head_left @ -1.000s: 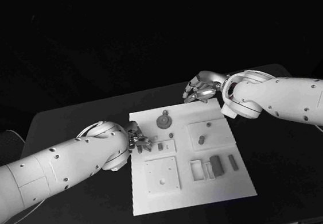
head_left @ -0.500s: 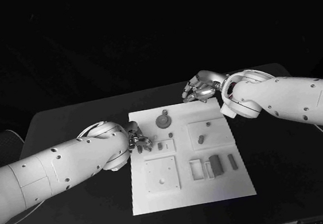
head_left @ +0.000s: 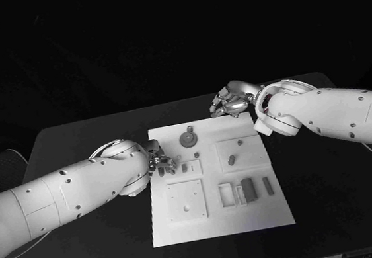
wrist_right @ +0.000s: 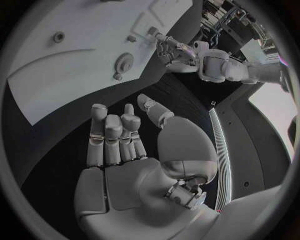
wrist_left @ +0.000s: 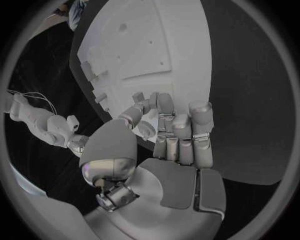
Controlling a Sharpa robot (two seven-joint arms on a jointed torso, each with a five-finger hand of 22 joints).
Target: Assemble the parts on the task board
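The white task board (head_left: 223, 223) lies mid-table. On it are a round grey disc (head_left: 189, 140), a small oblong part (head_left: 232, 159), small pegs (head_left: 185, 167) and upright bars (head_left: 248, 190). My left hand (head_left: 160, 163) sits over the board's left edge by the pegs. Its fingers (wrist_left: 178, 125) curl in toward the thumb, and what lies between them is hidden. My right hand (head_left: 230, 105) hovers over the black table just past the board's far right corner. Its fingers (wrist_right: 112, 132) are partly curled with nothing in them. The disc (wrist_right: 124, 62) lies ahead of it.
A raised square plate (head_left: 187, 201) and a pale open frame (head_left: 227, 195) take up the board's near half. Black table (head_left: 342, 197) surrounds the board on all sides. Both white forearms reach in low over the table's left and right sides.
My left hand has stayed in place at the board's left edge. The right hand and the parts stay where they were.
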